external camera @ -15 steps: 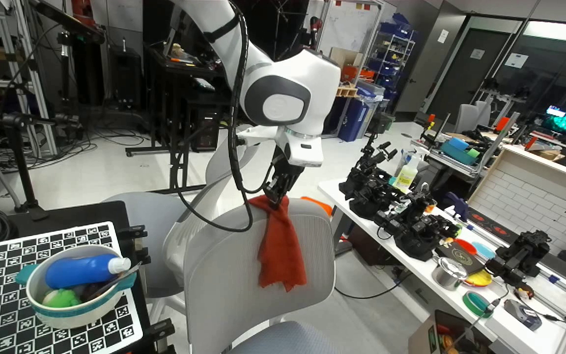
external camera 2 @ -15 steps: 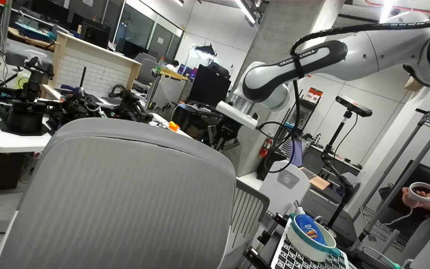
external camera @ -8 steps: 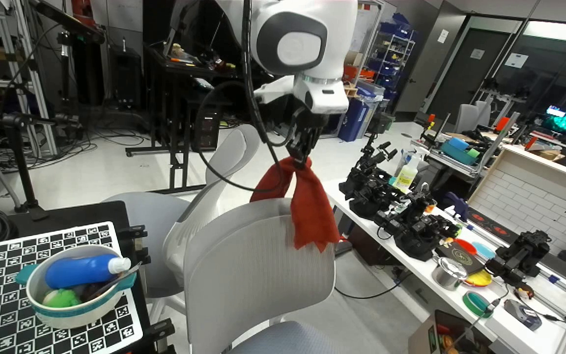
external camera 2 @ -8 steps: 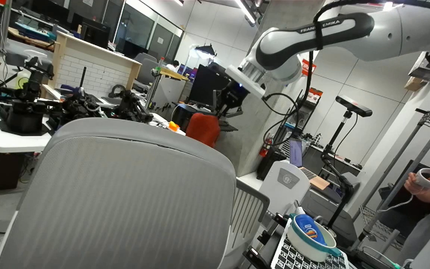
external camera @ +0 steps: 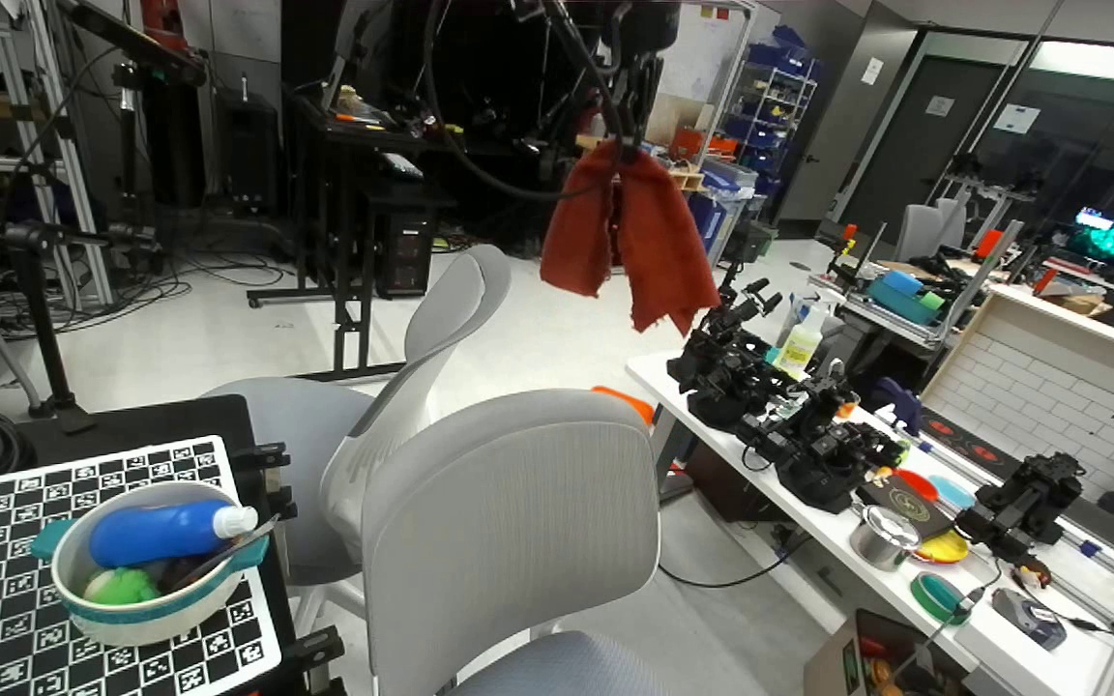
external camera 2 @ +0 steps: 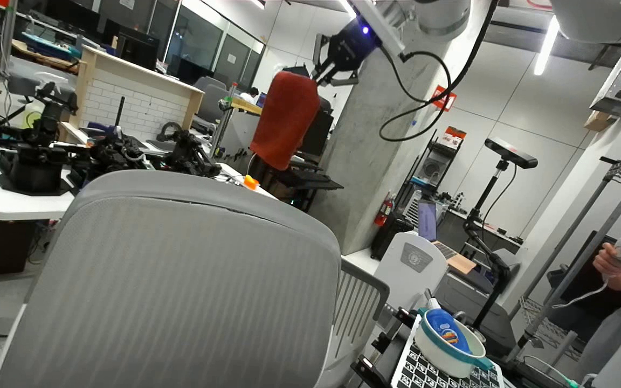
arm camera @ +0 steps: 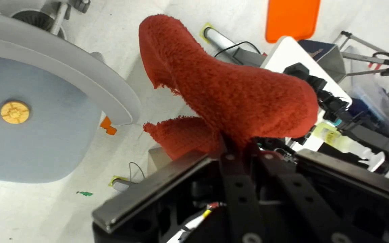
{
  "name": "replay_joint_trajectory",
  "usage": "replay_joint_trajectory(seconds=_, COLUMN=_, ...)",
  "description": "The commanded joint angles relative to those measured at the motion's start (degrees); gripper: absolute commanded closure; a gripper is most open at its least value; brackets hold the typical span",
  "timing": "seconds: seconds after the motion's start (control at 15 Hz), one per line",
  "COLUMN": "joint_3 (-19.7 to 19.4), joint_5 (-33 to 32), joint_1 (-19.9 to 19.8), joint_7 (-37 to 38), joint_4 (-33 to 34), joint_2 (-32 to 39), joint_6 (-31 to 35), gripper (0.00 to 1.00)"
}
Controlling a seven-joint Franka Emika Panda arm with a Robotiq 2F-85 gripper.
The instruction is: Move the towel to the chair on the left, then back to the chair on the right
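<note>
Fingers (external camera 2: 329, 75) hold the red towel (external camera 2: 284, 121) aloft.

A row of small black robot arms (external camera: 813, 474) is carried by a white counter (external camera: 652, 369), seen in both exterior views, with a spray bottle (external camera: 799, 350) set just beside them; farther along, a metal pot (external camera: 884, 538), a yellow dish (external camera: 944, 548), a round green dish (external camera: 938, 594) and a grey device (external camera: 1029, 619) are borne. By a black counter (external camera: 204, 418) a marker board (external camera: 1, 522) is held up, and on that board a white-and-teal pot (external camera: 146, 630) is rested. By the pale floor (external camera: 518, 348), two grey chairs (external camera: 509, 512) are supported. In the wrist view, a yellow disc (arm camera: 15, 112) is laid on a blue-grey chair seat (arm camera: 46, 148), and a green scrap (arm camera: 85, 193) and orange scraps (arm camera: 106, 122) are strewn on the floor.
</note>
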Motion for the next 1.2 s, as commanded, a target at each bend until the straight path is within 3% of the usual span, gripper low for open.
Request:
replay_joint_trajectory(seconds=0.0, joint_3=2.3, joint_5=-0.2, joint_1=1.1, joint_7=0.5, joint_4=7.4, joint_2=1.6, joint_6=-4.1, gripper=0.98)
replay_joint_trajectory(seconds=0.2, joint_3=4.2, joint_5=0.6, joint_1=2.5, joint_7=0.6, joint_4=8.5, joint_2=1.9, joint_6=-5.5, gripper=0.98)
replay_joint_trajectory(seconds=0.53, joint_3=6.9, joint_5=0.5, joint_1=5.6, joint_7=0.8, joint_4=4.9, joint_2=1.8, joint_6=-4.7, gripper=0.98)
replay_joint_trajectory(seconds=1.13, joint_3=7.1, joint_5=-0.4, joint_1=6.9, joint_7=-0.3, joint_4=-2.4, joint_2=2.9, joint_6=-3.7, gripper=0.98)
